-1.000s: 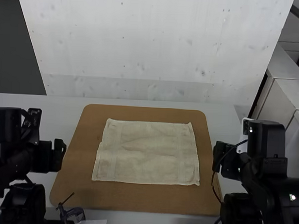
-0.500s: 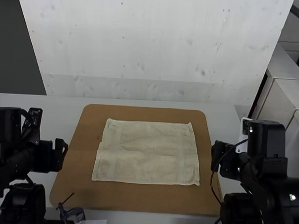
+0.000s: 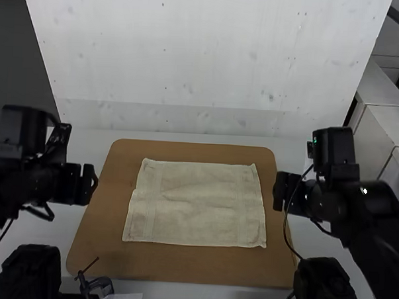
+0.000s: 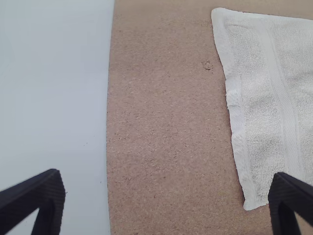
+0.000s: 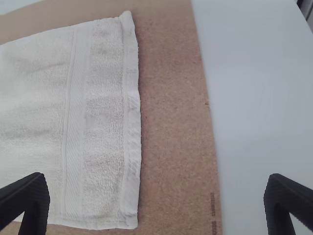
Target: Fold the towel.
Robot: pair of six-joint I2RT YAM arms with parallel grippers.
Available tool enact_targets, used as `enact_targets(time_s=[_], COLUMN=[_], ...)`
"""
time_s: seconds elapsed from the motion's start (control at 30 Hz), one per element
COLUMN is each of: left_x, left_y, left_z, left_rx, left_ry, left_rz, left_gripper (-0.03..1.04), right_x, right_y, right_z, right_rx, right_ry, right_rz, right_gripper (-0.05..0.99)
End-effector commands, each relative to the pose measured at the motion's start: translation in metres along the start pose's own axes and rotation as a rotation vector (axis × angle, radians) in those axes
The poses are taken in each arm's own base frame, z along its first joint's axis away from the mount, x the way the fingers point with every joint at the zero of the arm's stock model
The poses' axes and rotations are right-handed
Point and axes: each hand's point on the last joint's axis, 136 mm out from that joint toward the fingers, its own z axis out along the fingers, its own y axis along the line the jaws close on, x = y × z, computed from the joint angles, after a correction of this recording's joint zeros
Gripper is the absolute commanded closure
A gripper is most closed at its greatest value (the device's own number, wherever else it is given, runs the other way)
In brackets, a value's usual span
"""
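From above, our towel (image 3: pixel 197 204) lies flat between our left hand (image 3: pixel 94 184) and right hand (image 3: pixel 277 191).
Left wrist view: our left hand (image 4: pixel 168 203) is spread near one edge; right wrist view: our right hand (image 5: pixel 156 203), spread near the opposite edge.

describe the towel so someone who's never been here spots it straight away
On the pale table lies a wide brown board with rounded corners. Spread flat on the board, between the two black arms, is the towel: a cream rectangle. Its soft cloth and woven band near each short side set it apart from the grainy board.
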Motion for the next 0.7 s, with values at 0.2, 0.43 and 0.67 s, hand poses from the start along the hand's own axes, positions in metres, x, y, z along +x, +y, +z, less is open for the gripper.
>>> enact_targets(time_s=[0.2, 0.43, 0.67], left_x=[-0.050, -0.067, -0.082], left_y=[-0.008, -0.016, -0.016], left_z=[0.062, 0.116, 0.139], left_rx=[0.036, 0.045, 0.043], left_ry=[0.208, 0.317, 0.334], left_rz=[-0.004, -0.026, -0.030], left_gripper=[0.09, 0.08, 0.08], right_x=[-0.040, -0.053, -0.055], right_y=[0.012, 0.008, 0.022], right_z=[0.057, 0.116, 0.169], right_rx=[0.009, 0.020, -0.039], right_ry=[0.121, 0.240, 0.350], right_rz=[0.003, 0.040, 0.056], right_gripper=[0.03, 0.03, 0.03])
